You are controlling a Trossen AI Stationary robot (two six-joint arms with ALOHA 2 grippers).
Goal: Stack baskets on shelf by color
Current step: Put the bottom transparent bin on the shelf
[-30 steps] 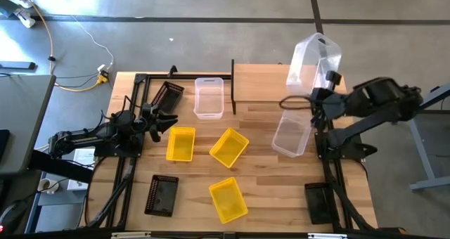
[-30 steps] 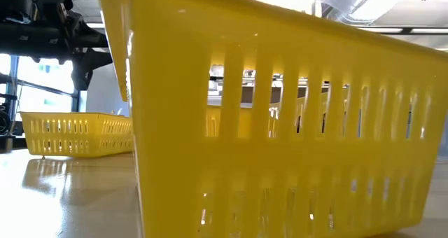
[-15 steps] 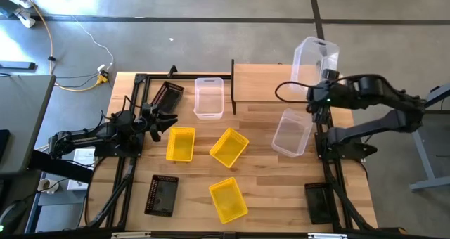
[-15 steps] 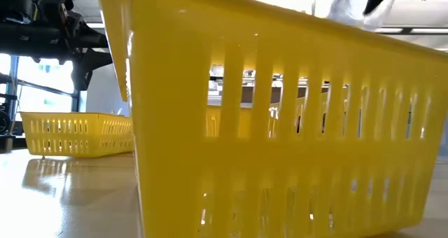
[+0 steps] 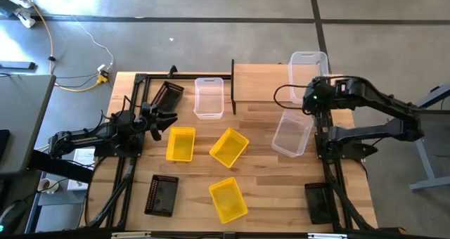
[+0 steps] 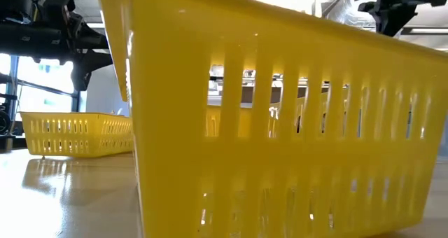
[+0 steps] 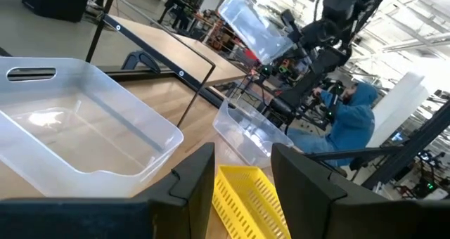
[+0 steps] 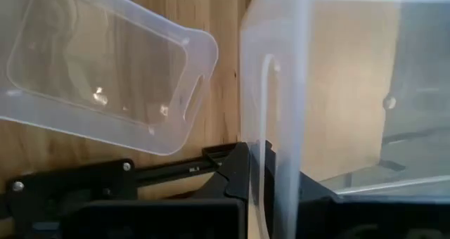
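A: What sits just past the left gripper?

B: A clear basket on the wooden table, and a yellow basket showing between the spread fingers.

A: And farther off?

B: A second clear basket on the table. Beyond it the right arm holds a third clear basket up, tilted. A person in a blue hooded top sits behind.

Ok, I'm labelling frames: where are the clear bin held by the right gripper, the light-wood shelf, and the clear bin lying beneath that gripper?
Held clear bin (image 5: 308, 65), high view, floor.
Light-wood shelf (image 5: 259, 83), high view, plank top.
Lying clear bin (image 5: 290, 133), high view, floor.
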